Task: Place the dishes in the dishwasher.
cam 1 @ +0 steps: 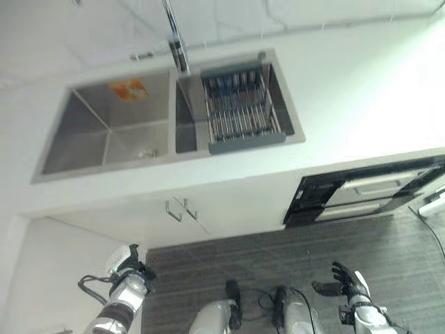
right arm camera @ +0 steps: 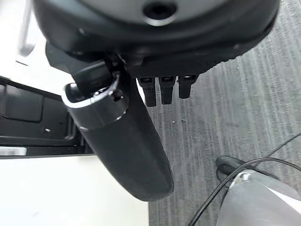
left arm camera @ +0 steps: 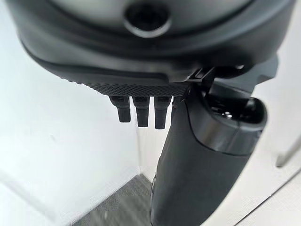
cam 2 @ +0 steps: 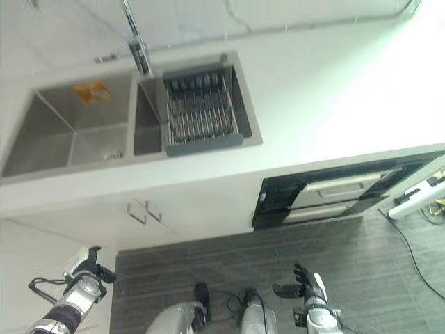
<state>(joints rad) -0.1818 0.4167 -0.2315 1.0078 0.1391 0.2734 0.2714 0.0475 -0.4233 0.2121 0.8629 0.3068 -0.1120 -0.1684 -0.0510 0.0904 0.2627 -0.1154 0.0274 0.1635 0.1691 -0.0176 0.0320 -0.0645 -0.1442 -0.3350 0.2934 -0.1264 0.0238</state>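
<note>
The black-fronted dishwasher [cam 1: 361, 195] sits under the white counter [cam 1: 348, 90] at the right, with pale panels showing in its front. A wire dish rack [cam 1: 240, 108] hangs in the right basin of the steel sink [cam 1: 104, 132]; I cannot make out dishes in it. My left hand [cam 1: 128, 268] hangs low at the left beside the white cabinet, open and holding nothing, its fingers [left arm camera: 138, 110] straight. My right hand [cam 1: 344, 282] hangs low over the dark floor below the dishwasher, fingers [right arm camera: 162, 89] spread, open and holding nothing.
A tall tap [cam 1: 177, 42] stands behind the sink. An orange patch [cam 1: 128, 89] lies in the left basin. Two cabinet handles [cam 1: 181, 209] sit below the sink. A white object [cam 2: 410, 202] with a cable lies on the grey floor [cam 1: 389, 250] at the right.
</note>
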